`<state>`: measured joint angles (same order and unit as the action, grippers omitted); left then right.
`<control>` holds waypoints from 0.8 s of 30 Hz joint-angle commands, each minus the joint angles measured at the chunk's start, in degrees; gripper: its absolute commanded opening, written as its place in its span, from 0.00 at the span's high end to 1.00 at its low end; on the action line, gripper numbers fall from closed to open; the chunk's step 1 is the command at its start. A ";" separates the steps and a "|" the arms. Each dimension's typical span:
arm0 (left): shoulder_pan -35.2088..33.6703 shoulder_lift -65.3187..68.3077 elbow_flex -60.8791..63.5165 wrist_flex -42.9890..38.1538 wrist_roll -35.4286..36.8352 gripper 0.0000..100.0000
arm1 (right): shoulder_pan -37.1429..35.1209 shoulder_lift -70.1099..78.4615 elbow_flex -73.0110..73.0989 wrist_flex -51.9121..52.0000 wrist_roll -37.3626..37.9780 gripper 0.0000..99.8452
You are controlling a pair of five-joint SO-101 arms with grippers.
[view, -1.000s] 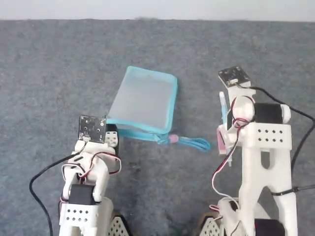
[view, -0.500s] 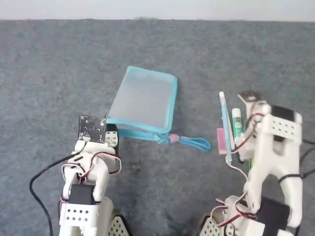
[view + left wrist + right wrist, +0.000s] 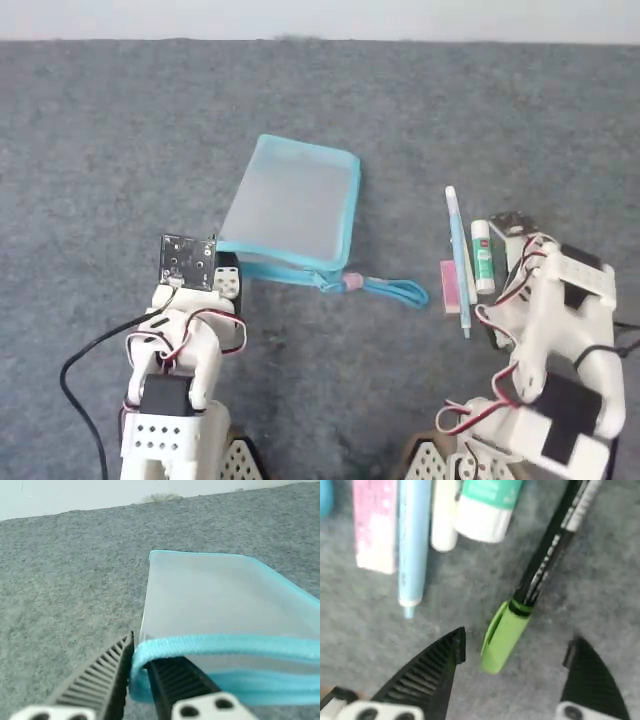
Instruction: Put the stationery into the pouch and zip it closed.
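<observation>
A translucent pouch [image 3: 295, 205] with blue trim lies at the table's middle, and its pink zip pull [image 3: 353, 283] and blue strap [image 3: 400, 292] trail to the right. My left gripper [image 3: 137, 655] is shut on the pouch's [image 3: 220, 605] near blue edge. To the right lie a pink eraser [image 3: 374, 525], a blue pen [image 3: 414, 540], a white stick [image 3: 444, 520], a green-and-white glue stick [image 3: 487, 505] and a black pen [image 3: 545, 565] with a green cap [image 3: 502, 635]. My right gripper [image 3: 517, 640] hangs open over that cap, one finger on each side.
The right arm [image 3: 555, 330] leans over the table's front right and covers part of the stationery row. The blue pen [image 3: 458, 260] and glue stick [image 3: 483, 258] lie side by side. Grey carpet-like surface runs to a pale wall at the back.
The right arm has swung back and down toward the front right, uncovering the blue pen, glue stick and eraser. The left arm and pouch have stayed put.
</observation>
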<state>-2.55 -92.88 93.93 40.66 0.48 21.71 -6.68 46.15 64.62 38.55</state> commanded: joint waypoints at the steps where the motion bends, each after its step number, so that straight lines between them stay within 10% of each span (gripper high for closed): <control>1: -0.35 -1.05 -2.33 0.18 0.62 0.99 | 0.75 1.71 -0.35 -3.12 0.88 0.80; 13: -0.35 -1.05 -2.33 0.09 0.62 0.99 | 2.07 3.30 -1.05 -2.59 2.02 0.97; 24: 6.59 -0.97 2.95 -5.27 0.88 0.99 | 2.51 -8.31 -19.08 21.32 1.58 0.99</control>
<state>0.09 -92.88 97.27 38.37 0.57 24.62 -6.33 33.49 79.03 40.04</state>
